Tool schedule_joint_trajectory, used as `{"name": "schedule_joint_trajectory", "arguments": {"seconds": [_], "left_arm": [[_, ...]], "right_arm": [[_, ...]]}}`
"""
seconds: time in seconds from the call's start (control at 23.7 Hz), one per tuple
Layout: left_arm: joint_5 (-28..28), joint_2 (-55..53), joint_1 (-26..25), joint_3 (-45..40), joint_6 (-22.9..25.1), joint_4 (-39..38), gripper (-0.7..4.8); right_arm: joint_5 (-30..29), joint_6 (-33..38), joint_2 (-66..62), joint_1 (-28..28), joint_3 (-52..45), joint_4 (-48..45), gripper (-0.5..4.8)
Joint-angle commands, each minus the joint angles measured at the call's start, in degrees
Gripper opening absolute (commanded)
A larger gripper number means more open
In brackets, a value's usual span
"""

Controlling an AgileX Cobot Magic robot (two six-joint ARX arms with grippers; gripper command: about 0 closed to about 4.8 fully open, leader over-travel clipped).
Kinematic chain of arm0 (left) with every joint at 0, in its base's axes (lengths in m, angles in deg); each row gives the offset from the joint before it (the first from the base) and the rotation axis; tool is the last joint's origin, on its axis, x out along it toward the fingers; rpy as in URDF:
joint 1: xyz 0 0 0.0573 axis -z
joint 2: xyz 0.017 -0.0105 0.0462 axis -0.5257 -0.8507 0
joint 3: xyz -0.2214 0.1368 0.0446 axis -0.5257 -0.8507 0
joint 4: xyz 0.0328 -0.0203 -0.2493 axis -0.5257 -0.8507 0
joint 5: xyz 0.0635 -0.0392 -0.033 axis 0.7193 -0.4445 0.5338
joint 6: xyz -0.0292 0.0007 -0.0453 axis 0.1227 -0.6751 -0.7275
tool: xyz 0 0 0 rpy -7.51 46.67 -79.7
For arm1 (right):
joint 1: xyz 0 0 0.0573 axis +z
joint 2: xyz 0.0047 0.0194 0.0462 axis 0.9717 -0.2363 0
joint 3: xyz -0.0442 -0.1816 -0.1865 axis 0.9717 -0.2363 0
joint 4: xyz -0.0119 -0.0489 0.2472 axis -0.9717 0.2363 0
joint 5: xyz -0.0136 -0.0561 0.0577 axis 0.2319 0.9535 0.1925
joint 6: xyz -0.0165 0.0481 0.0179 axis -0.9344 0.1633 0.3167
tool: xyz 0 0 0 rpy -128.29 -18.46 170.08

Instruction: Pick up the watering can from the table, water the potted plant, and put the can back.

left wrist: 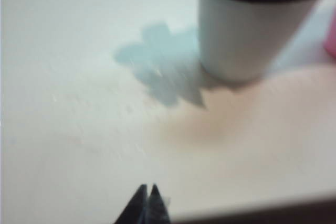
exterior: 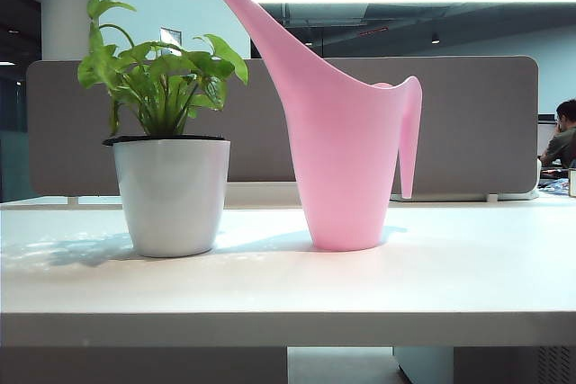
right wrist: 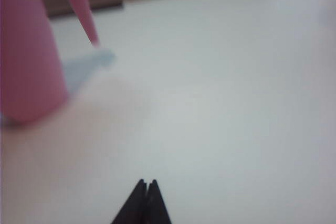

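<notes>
The pink watering can [exterior: 346,173] stands upright on the white table [exterior: 288,285], its spout slanting up toward the potted plant [exterior: 169,168] to its left, its handle on the right. In the left wrist view the white pot [left wrist: 247,35] sits well ahead of my left gripper [left wrist: 148,188], which is shut and holds nothing. In the right wrist view the can's body [right wrist: 26,61] and thin handle [right wrist: 81,9] stand off to one side, far from my right gripper [right wrist: 147,183], also shut and holding nothing. Neither gripper shows in the exterior view.
A grey-brown divider panel [exterior: 468,123] runs behind the table. A person [exterior: 562,137] sits at the far right background. The table's front edge [exterior: 288,328] runs across the near side.
</notes>
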Motion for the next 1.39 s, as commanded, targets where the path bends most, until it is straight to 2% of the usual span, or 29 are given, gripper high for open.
{"name": "schedule_joint_trajectory", "arguments": {"seconds": [0.04, 0.17, 0.29, 0.34, 0.46, 0.59, 0.76, 0.84, 0.93, 0.97, 1.05, 1.18, 1.39], "left_arm": [[0.2, -12.7, 6.3, 14.0, 0.9, -5.4, 0.03], [0.2, -20.1, 10.1, 23.6, 0.9, -6.4, 0.03], [0.2, -25.7, 13.2, 32.7, 0.9, -6.0, 0.03], [0.2, -27.9, 14.3, 35.8, 0.9, -5.1, 0.03], [0.2, -33.0, 16.3, 42.6, 0.9, -2.4, 0.03], [0.2, -37.3, 17.8, 47.5, 0.9, 4.5, 0.03], [-0.2, -39.0, 19.0, 48.7, 0.9, 11.7, 0.03], [-0.2, -39.1, 19.0, 48.7, 0.9, 13.2, 0.03], [-0.2, -39.1, 19.0, 48.6, 0.9, 13.1, 0.03], [-0.2, -39.1, 19.0, 48.6, 0.9, 13.0, 0.03], [-0.3, -39.1, 19.0, 48.6, 0.9, 12.3, 0.03], [-0.2, -39.1, 19.0, 48.6, 0.9, 12.2, 0.03], [-0.2, -39.1, 19.0, 48.6, 0.9, 12.2, 0.03]], "right_arm": [[-9.9, 1.7, -0.1, 0.1, 12.4, -2.1, -0.05], [-14.2, -1.5, -0.9, 0.1, 19.0, -1.7, -0.05], [-19.5, -9.7, -3.0, 0.0, 24.7, 1.0, -0.01], [-20.2, -11.8, -4.3, 0.0, 26.8, 2.8, 0.22], [-19.8, -15.1, -8.5, 0.0, 31.1, 6.6, 1.06], [-16.9, -16.3, -15.3, 0.0, 32.4, 5.0, 1.17], [-16.4, -16.3, -24.2, 0.1, 32.2, 2.5, 1.26], [-16.6, -16.7, -29.1, 0.0, 30.6, -3.1, 1.49], [-16.6, -16.5, -33.5, 0.0, 28.0, -11.1, 1.49], [-17.2, -15.5, -37.7, 0.0, 25.9, -17.6, 1.49], [-17.8, -11.9, -43.7, 0.1, 24.3, -22.8, 1.49], [-18.9, -7.0, -49.2, 0.2, 24.1, -24.9, 1.49], [-18.9, -7.0, -50.5, 0.5, 24.0, -25.0, 1.49]]}}
